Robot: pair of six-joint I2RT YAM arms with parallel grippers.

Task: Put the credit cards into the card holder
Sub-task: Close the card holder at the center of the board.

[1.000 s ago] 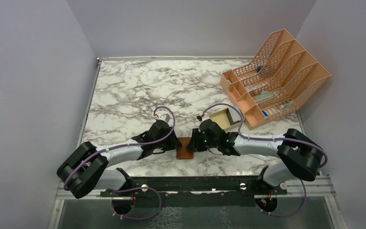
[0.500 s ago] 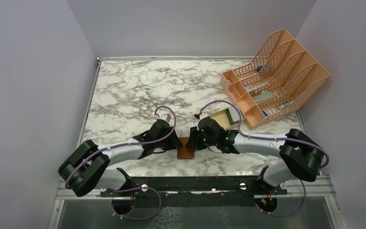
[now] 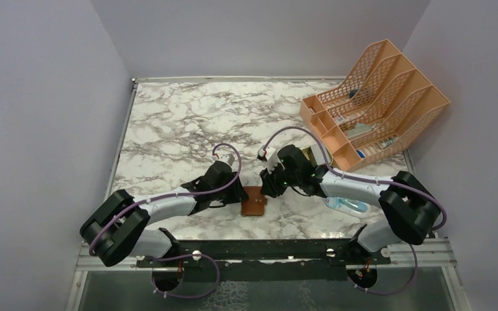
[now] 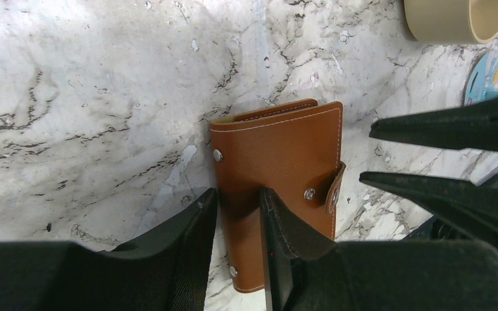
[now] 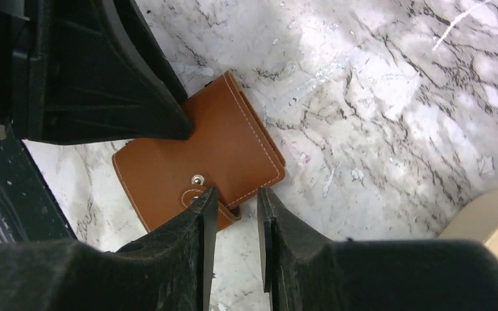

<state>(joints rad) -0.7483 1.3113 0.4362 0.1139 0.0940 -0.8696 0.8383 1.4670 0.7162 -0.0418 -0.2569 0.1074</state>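
The brown leather card holder [image 3: 254, 201] lies closed and flat on the marble table, near the front middle. In the left wrist view [image 4: 279, 165] its snap strap sits at its right edge. My left gripper [image 3: 238, 194] is narrowly open, and its fingertips [image 4: 201, 214] rest on the holder's left edge, toward the far end. My right gripper [image 3: 268, 188] is narrowly open at the holder's strap corner [image 5: 198, 192], and I see nothing clamped between its fingers [image 5: 272, 207]. No credit cards are in view.
A tan tray [image 3: 303, 159] stands behind the right arm and also shows in the left wrist view [image 4: 454, 19]. A blue-and-clear packet [image 3: 347, 206] lies under the right forearm. A big orange mesh file rack [image 3: 376, 103] stands at the far right.
My right gripper has moved away from me along the holder's right side, and its arm has swung back, uncovering the packet. The holder and my left gripper have hardly moved.
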